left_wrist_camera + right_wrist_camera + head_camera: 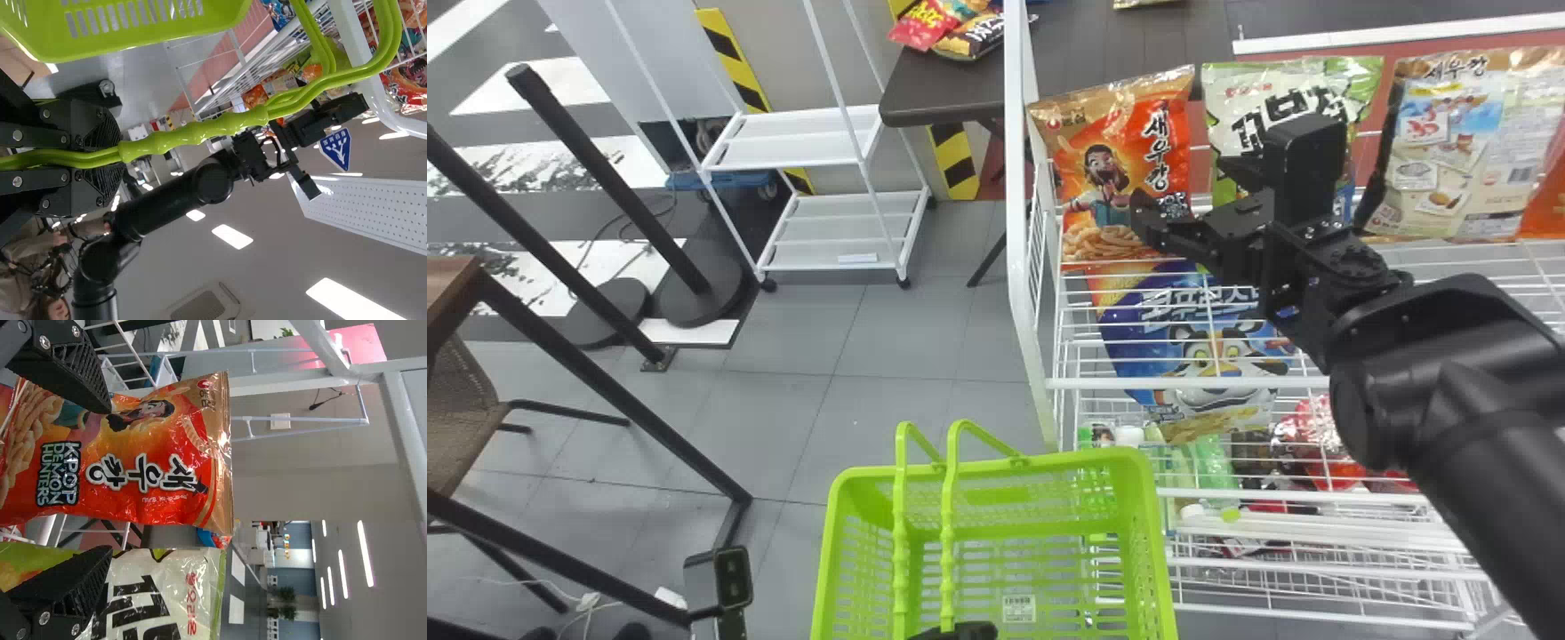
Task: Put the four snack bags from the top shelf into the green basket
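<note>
My right gripper [1181, 194] is open in front of the orange snack bag [1116, 151] at the top shelf's left end. Beside that bag stand a green-white bag [1249, 98], a beige bag [1463, 151] and, at the edge, another orange bag [1545, 209]. The right wrist view shows the orange bag [140, 460] between the spread fingers of the right gripper [107, 480], the green-white bag [160, 593] beside it. At the bottom edge, my left gripper [960, 631] is at the green basket [1152, 533]; in its wrist view the left gripper [120, 153] is shut on the basket handles [200, 131].
A blue snack bag [1209, 347] lies below the top shelf, with bottles and red packs lower down. The shelf's white side post [1024, 267] rises beside the basket. Farther back stand a white rack [800, 142] and a dark table [943, 89]; black posts are at the left.
</note>
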You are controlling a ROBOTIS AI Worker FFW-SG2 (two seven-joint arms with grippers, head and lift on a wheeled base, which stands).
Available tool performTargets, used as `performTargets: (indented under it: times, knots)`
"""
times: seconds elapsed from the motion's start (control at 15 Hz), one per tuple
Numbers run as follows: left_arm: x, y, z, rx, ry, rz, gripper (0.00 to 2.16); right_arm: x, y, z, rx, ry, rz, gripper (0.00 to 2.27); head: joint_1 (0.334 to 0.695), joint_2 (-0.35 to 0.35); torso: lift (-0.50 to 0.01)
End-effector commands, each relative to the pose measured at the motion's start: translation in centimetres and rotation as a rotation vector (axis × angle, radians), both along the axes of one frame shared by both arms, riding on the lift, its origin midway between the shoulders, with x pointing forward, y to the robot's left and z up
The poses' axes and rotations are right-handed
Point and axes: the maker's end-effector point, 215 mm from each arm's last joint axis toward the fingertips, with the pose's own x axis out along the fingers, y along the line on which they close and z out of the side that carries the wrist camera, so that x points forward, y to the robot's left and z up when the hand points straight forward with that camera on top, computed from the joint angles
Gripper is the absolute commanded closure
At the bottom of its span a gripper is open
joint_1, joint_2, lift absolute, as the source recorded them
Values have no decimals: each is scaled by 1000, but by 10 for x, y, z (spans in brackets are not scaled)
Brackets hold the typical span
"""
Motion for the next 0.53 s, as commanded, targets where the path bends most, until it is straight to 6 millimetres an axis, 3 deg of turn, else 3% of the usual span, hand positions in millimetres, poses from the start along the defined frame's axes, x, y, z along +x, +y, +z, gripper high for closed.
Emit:
performTargets:
  times: [0.0,0.13,0.27,0.33,0.47]
  knots:
    - [0,2,1,-13,-3,4,2145,16,-4,-9,-9,26,16,130,695,254,0]
    - [1,3,1,-13,-2,7,2145,21,2,-6,16,48,81,296,695,252,0]
    - [1,5,0,-12,0,11,2145,21,10,4,27,44,137,599,695,258,0]
    - [1,6,0,-12,-1,14,2145,23,10,6,32,52,156,903,695,260,0]
    - [2,6,0,-16,-2,18,2145,27,5,3,46,86,151,1868,695,265,0]
